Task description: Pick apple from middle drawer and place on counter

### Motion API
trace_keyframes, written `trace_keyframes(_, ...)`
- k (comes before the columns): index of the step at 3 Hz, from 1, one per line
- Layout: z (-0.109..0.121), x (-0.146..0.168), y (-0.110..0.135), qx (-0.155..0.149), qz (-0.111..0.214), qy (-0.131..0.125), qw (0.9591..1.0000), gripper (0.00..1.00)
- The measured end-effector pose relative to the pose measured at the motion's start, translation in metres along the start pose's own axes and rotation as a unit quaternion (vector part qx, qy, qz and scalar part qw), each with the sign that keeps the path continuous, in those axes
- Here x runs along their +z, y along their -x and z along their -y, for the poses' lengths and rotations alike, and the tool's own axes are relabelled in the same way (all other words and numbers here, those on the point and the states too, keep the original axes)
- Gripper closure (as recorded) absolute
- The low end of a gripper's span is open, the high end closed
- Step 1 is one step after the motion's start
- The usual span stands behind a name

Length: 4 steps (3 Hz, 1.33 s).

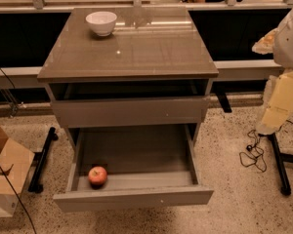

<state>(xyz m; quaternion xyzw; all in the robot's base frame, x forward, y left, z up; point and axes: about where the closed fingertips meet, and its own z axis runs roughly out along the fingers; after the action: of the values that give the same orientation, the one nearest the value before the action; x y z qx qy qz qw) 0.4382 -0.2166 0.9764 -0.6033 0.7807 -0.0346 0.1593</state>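
Observation:
The apple [97, 175], small, round and red, lies in the front left corner of the open middle drawer [136, 196], which is pulled far out and has a smooth grey inside. The drawer above it [129, 111] stands slightly out. The counter [129, 50] is the glossy grey-brown top slab. My arm shows as a white shape at the right edge, and the gripper [266, 41] is there, beside the counter's right side, high above and far right of the apple. It holds nothing that I can see.
A white bowl [101, 22] stands at the counter's back left. A cardboard box [5, 172] sits on the floor at left. A stand [282, 104] with black legs and a cable [254, 152] are at right. A rail runs behind the cabinet.

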Motion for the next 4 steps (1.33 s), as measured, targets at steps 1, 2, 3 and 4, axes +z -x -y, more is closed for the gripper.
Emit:
trace_keyframes(1,0.000,0.000,0.002,0.000,0.002,-0.001,1.0000,0.00)
trace_keyframes(2,-0.014,0.019,0.022,0.006,0.041,0.021,0.9989,0.00)
trace_keyframes(3,-0.042,0.058,0.071,0.005,0.113,0.065,0.9914,0.00)
trace_keyframes(4,-0.064,0.116,0.140,0.007,0.201,0.107,0.9738,0.00)
